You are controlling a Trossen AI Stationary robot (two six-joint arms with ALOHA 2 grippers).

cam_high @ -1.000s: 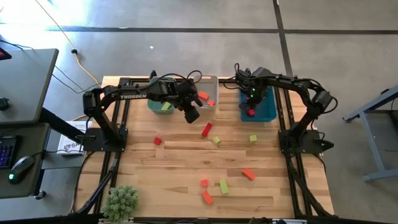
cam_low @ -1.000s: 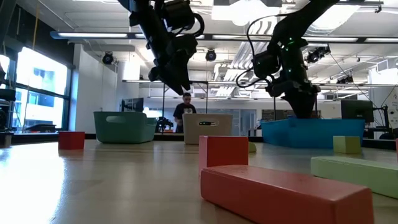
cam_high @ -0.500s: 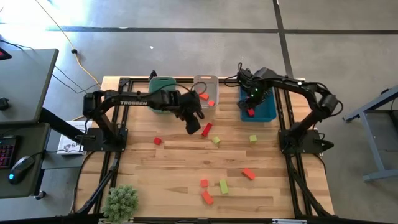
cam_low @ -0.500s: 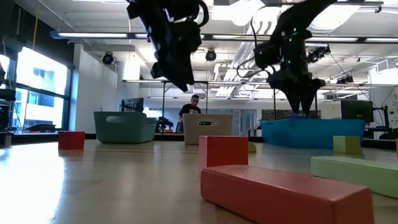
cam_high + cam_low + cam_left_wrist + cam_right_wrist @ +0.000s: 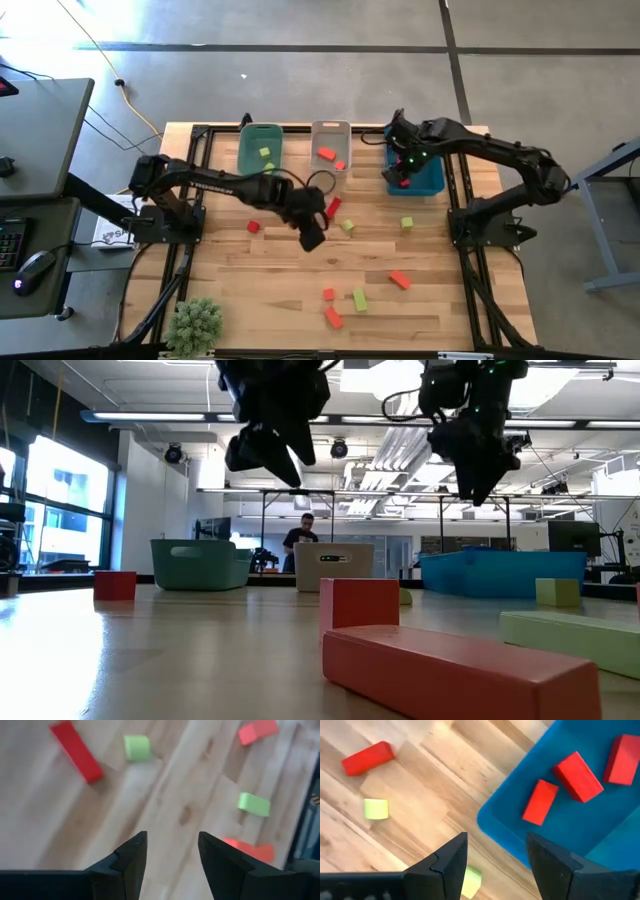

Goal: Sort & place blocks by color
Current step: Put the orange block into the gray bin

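On the pale wooden slatted counter, the left gripper hangs above the boards near the middle, just beside a deep red rectangular bar and a small yellow-green cube; its dark fingers stand apart with nothing between them. The right gripper hovers over the near-left corner of the blue plastic bin, its fingers likewise spread and empty. The right wrist view shows three deep red blocks lying inside that blue bin. The white plastic bin holds two orange-red blocks, and the green plastic bin holds two yellow-green blocks. Loose on the counter are a small deep red cube to the left of the left gripper, a yellow-green cube below the blue bin, an orange-red bar further toward the front, and a front cluster of an orange-red cube, a yellow-green bar and an orange-red bar. A green potted plant sits at the front left corner.
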